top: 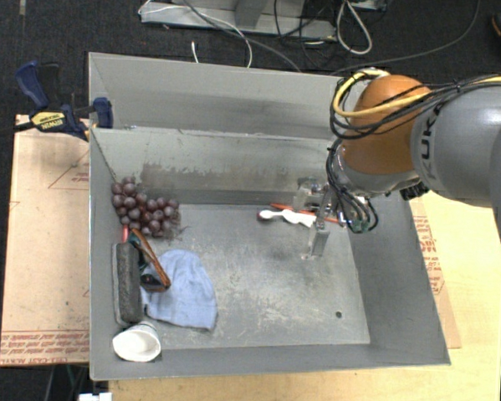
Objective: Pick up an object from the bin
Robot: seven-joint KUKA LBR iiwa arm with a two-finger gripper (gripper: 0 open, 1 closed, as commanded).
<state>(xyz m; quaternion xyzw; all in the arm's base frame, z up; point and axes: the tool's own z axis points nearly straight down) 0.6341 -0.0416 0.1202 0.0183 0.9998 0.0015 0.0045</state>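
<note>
This looks like a robotics lab or test cell. A grey industrial arm point(476, 140) with an orange wrist cover point(380, 131) and yellow cable loops point(350, 85) reaches into a grey metal bin point(238, 111) set on cardboard and a tan tabletop. Loose black leads point(285, 21) trail from grey equipment point(202, 8) behind the bin.

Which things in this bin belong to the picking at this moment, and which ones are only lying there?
Belonging to the job:
- gripper, low over the grey bin
- white spoon-like thing, right beside the gripper, near the back wall

Just lying about, all on the left side:
- bunch of dark grapes
- light blue cloth
- dark grey bar
- white cup
</note>
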